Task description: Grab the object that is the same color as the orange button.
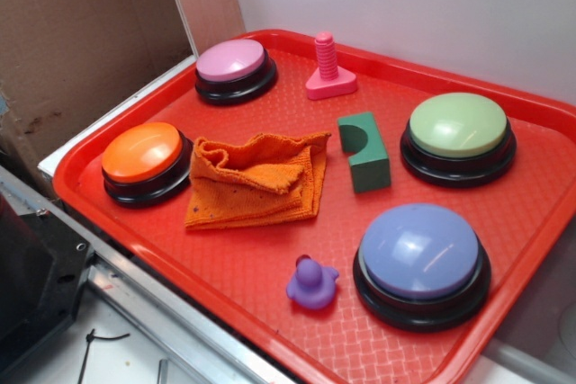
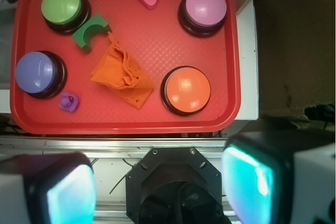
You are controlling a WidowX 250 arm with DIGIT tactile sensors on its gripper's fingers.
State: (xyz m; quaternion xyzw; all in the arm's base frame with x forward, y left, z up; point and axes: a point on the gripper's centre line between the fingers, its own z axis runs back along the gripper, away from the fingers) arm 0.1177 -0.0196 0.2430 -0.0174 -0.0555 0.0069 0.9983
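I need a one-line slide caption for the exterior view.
Crumpled orange terry cloth rag beside the glossy orange dome button on a red plastic tray, among other dome buttons.

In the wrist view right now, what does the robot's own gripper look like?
Only the fingers show, blurred at the bottom edge: the left and right are blocky, with pale grey-white outer shells, black rims and glowing cyan inner pads. The gripper frames a black, roughly octagonal base with screws. No cables or markings are visible on the jaws. The exterior view shows no arm.
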